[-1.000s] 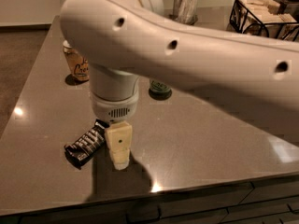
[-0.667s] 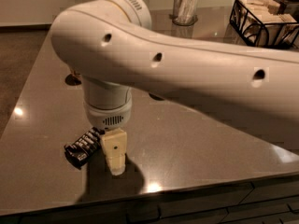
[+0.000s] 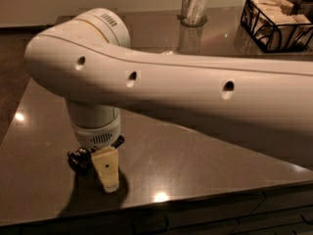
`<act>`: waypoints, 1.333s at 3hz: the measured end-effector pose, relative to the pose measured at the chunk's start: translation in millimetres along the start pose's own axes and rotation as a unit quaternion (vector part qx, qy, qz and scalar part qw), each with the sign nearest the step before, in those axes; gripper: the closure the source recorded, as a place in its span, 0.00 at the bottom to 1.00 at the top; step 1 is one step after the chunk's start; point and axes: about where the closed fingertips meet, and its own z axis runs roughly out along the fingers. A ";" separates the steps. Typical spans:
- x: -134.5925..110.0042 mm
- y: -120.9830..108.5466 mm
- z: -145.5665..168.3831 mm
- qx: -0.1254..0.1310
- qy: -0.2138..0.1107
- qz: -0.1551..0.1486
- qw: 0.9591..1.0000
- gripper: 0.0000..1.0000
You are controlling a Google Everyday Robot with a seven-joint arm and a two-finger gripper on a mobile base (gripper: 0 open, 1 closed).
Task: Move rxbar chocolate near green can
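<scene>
Rxbar chocolate (image 3: pixel 78 156) lies under the big white arm (image 3: pixel 195 89), which crosses the whole view from the right. Dark glossy table (image 3: pixel 195 155) carries everything. Black wire basket (image 3: pixel 274 18) is far up-right of the gripper, and a clear glass holder (image 3: pixel 193 6) stands to the left of the basket. Gripper (image 3: pixel 108 176) points down at the table near the front edge; how far open, cannot tell. The bar is flat on the table just left of and behind the gripper, partly hidden by it; contact unclear. Wrapper lettering unreadable.
</scene>
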 end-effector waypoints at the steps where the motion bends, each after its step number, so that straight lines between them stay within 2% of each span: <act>1: -8.3 -2.8 -1.8 -0.009 0.009 -0.003 1.000 0.42; 3: -9.7 -4.5 -11.9 -0.011 0.010 -0.003 1.000 0.88; 4: 26.0 -22.7 -38.3 0.000 0.008 0.032 0.999 1.00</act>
